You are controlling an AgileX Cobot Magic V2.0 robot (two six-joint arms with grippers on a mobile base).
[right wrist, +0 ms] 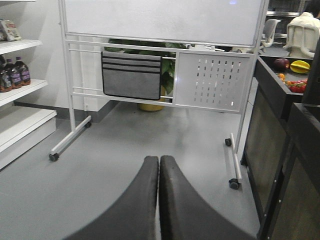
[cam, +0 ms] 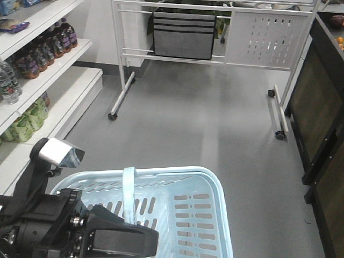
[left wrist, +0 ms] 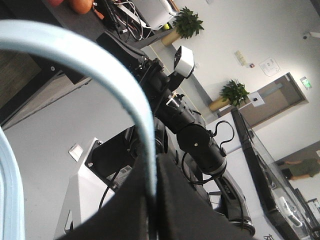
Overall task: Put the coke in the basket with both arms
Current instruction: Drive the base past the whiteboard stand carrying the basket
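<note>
Left pincer (left wrist: 154, 200) on pale-blue slotted basket (cam: 166, 173)

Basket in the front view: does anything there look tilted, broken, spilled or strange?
Nothing stands out. The basket looks whole, and the part in view is empty; its handle stands up, pinched in the shut left hand. The floor shows no spill. The right hand is shut on nothing.

floor (cam: 204, 123): grey | stood on it: white wheeled frame (cam: 263, 40) on casters, white shelves (cam: 64, 63) at left | on middle shelf: dark purple-labelled bottles (cam: 48, 48) | on lower shelf: green packs (cam: 24, 121)
</note>
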